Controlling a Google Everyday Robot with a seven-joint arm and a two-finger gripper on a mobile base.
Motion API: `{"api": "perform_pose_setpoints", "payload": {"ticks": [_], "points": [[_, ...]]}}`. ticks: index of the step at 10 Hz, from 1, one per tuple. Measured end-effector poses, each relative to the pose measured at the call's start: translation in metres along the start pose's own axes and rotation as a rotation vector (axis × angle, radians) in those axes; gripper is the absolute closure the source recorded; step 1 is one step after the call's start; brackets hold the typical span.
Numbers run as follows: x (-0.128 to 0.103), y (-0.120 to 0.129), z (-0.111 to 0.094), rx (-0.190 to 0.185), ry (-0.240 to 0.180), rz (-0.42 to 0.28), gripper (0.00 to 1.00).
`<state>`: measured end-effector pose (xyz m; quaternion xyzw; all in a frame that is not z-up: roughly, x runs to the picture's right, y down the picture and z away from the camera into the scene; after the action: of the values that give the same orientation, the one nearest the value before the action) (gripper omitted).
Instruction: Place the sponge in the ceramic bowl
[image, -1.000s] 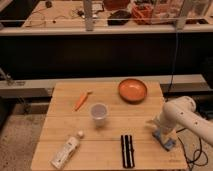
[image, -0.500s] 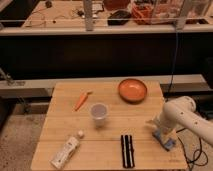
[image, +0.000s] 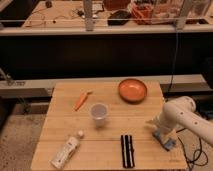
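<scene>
**A:** Where's the sponge (image: 168, 144) at?

**B:** Right edge of the wooden table (image: 60, 125), near the front corner. It's a blue bit poking out just under the gripper (image: 160, 133), which is right above it.

**A:** Claw got it or not?

**B:** Honestly can't tell, the white arm hides it. The ceramic bowl (image: 132, 90) sits back right, well apart from the sponge. Clear cup (image: 98, 114) mid-table, carrot (image: 81, 100) back-left of it — white bottle (image: 65, 152) and black ribbed thing (image: 127, 150) along the front.
</scene>
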<state>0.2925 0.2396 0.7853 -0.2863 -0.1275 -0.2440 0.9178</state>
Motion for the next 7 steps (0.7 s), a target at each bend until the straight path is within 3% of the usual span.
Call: {"api": "perform_pose_setpoints", "payload": {"ticks": [7], "points": [[0.019,0.044,-0.008,-0.030,-0.010,0.046,0.20]]}}
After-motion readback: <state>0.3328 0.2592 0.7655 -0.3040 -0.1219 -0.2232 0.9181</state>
